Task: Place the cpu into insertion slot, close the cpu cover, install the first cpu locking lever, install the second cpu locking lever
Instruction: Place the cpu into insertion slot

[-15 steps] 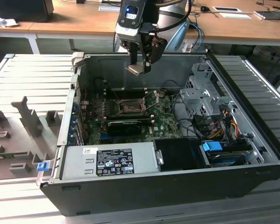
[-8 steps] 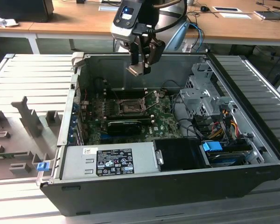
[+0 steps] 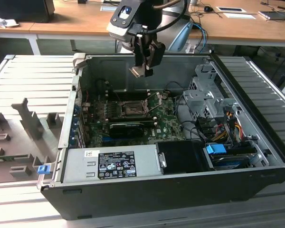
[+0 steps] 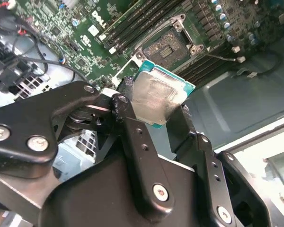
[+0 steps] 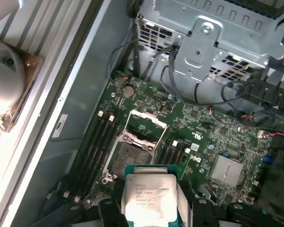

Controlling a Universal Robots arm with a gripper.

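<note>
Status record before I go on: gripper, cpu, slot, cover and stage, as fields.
gripper: shut on the cpu, hanging over the open case
cpu: gripped at its edges, in the air above the board, not seated
slot: bare, nothing in it
cover: open, swung up off the slot
stage: cpu not yet placed; cover not closed
</note>
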